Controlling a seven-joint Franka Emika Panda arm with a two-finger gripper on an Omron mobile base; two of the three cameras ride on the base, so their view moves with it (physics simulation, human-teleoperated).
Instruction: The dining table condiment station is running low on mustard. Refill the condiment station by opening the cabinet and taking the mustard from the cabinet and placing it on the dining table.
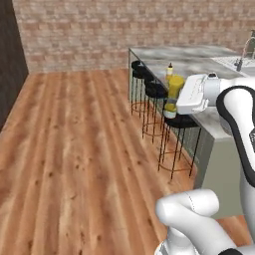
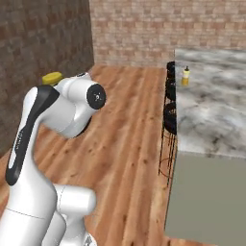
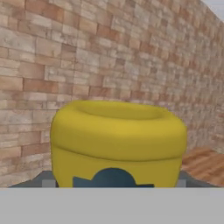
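Gripper (image 1: 174, 97) is pinching the mustard (image 1: 174, 94) cap-down, carrying it toward the table (image 2: 211, 103), near the slim bottle (image 2: 185, 76).

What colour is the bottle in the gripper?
Dark yellow; the mustard shows best in the hand view, with a dark blue mark low on its side.

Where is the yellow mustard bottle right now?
The mustard is in the claw, up in the air beside the dining table, left of the black stools.
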